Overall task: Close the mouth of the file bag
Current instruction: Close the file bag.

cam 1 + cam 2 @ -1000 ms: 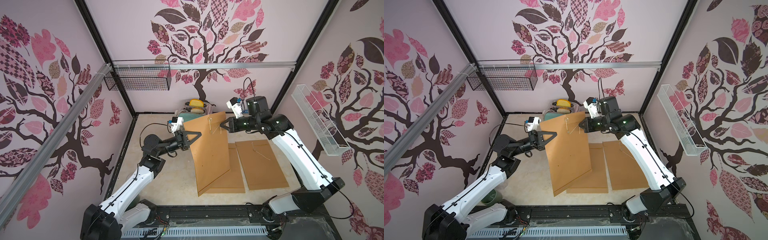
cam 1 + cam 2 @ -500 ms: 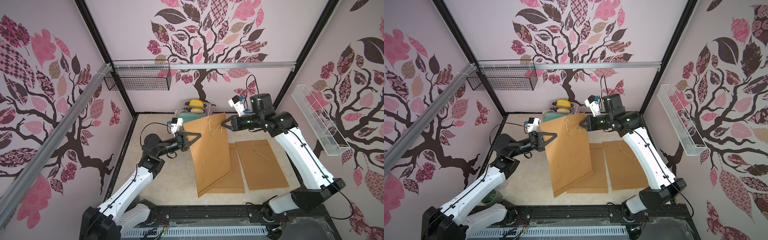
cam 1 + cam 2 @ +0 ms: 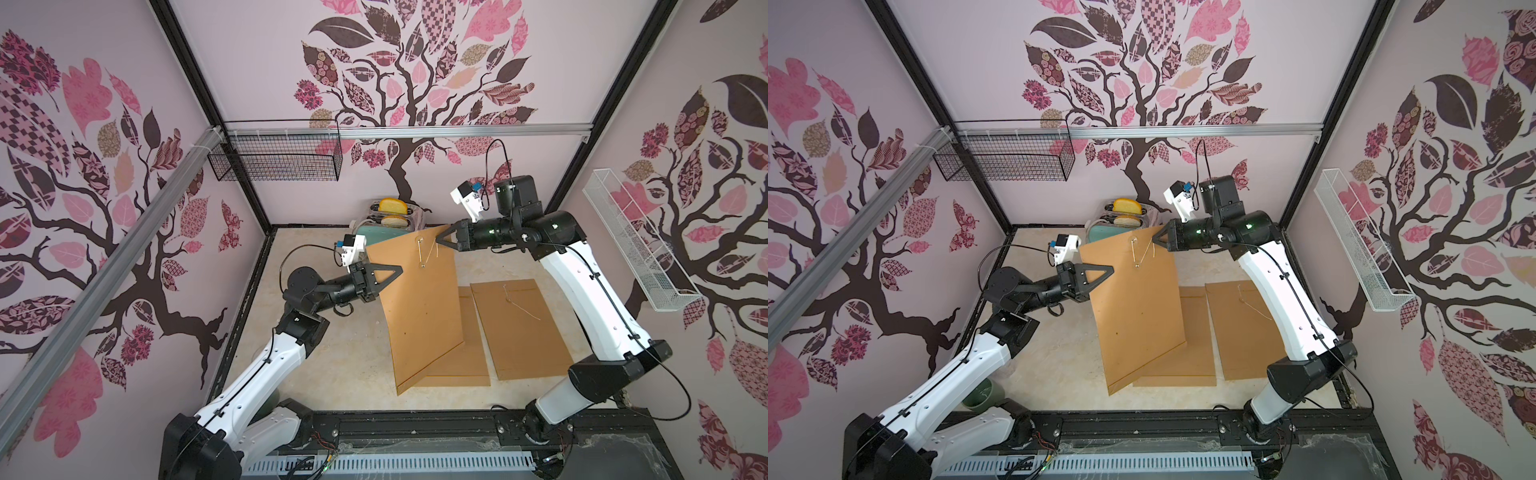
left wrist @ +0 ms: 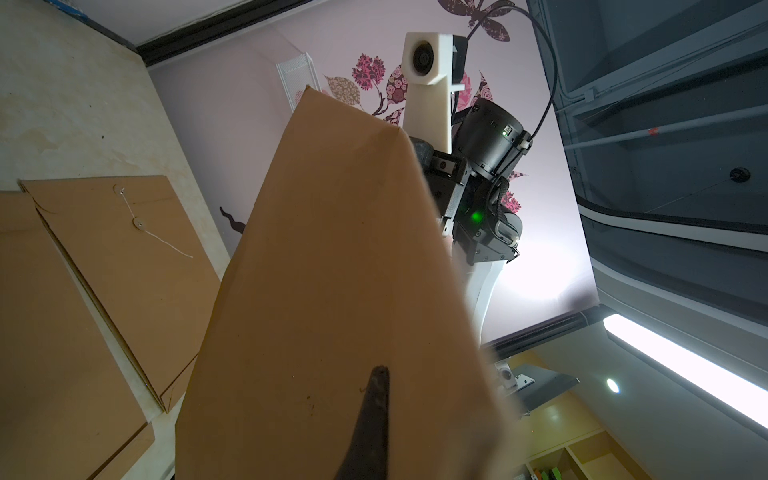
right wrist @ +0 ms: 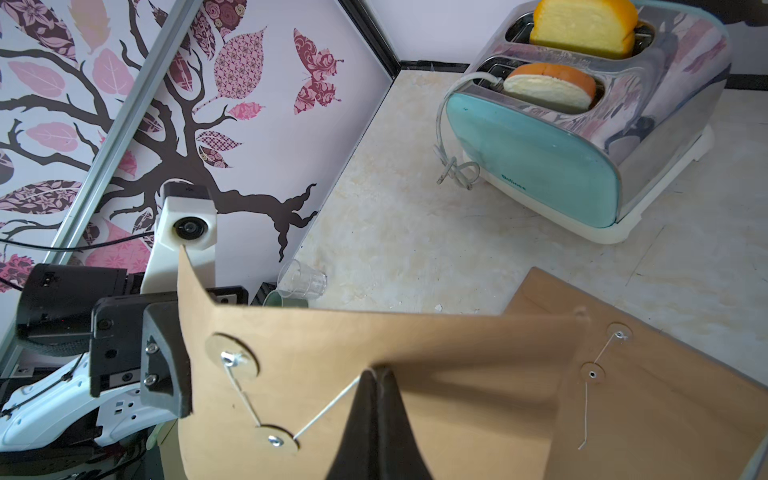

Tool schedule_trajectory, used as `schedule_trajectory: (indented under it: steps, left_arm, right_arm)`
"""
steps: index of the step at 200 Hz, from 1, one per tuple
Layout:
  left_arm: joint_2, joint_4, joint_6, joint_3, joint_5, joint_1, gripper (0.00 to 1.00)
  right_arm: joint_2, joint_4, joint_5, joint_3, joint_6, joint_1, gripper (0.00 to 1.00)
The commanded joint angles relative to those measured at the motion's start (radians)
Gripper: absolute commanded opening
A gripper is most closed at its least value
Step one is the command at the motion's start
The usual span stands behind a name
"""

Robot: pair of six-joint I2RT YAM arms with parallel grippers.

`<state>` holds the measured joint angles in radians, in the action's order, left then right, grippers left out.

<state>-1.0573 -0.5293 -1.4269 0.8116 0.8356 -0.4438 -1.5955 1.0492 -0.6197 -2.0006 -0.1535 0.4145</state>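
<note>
While the left gripper (image 3: 400, 269) is clamping one edge of the raised file bag (image 3: 419, 307), the right gripper (image 3: 436, 240) is pinching its closure string (image 5: 326, 408) taut.

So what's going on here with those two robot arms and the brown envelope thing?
Both arms are working on one brown kraft-paper file bag, held tilted up above the beige table. The left gripper is shut on the bag's side edge, steadying it. The right gripper is shut on the thin white string, which runs from the upper paper disc past the lower paper disc to its tips. Two spare brown bags lie flat on the table.
</note>
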Motion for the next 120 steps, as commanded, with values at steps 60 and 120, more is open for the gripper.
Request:
schedule_trajectory:
  steps: [60,120]
  left_arm:
    - [-0.016,0.017,0.042,0.039,0.014,-0.004,0.00]
    - [-0.029,0.022,0.042,0.066,0.010,-0.004,0.00]
  right_arm:
    - [-0.076,0.079,-0.045,-0.227,-0.023,0.079,0.00]
    - [-0.070,0.038,-0.027,-0.193,-0.048,0.183,0.00]
